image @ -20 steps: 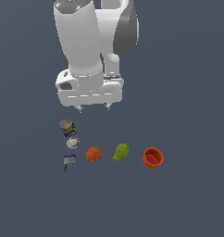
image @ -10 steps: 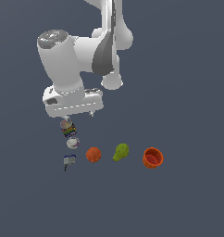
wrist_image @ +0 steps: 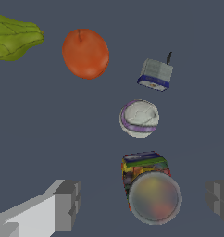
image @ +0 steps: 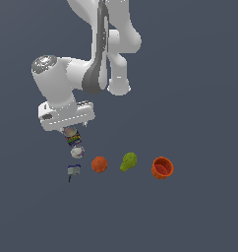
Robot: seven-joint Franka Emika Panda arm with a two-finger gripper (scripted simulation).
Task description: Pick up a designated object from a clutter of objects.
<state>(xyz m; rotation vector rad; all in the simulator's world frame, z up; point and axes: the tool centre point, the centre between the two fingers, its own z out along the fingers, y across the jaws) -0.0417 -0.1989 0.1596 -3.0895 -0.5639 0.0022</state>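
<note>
The gripper stands wide open, jaws either side of the small cylindrical can with pale metallic top and multicoloured striped label. The can sits at 12 o'clock of the white ball with a purple band in the exterior view, almost touching. Recommended: descend centred, close squarely, avoid nudging the ball. No label text is legible.
</note>
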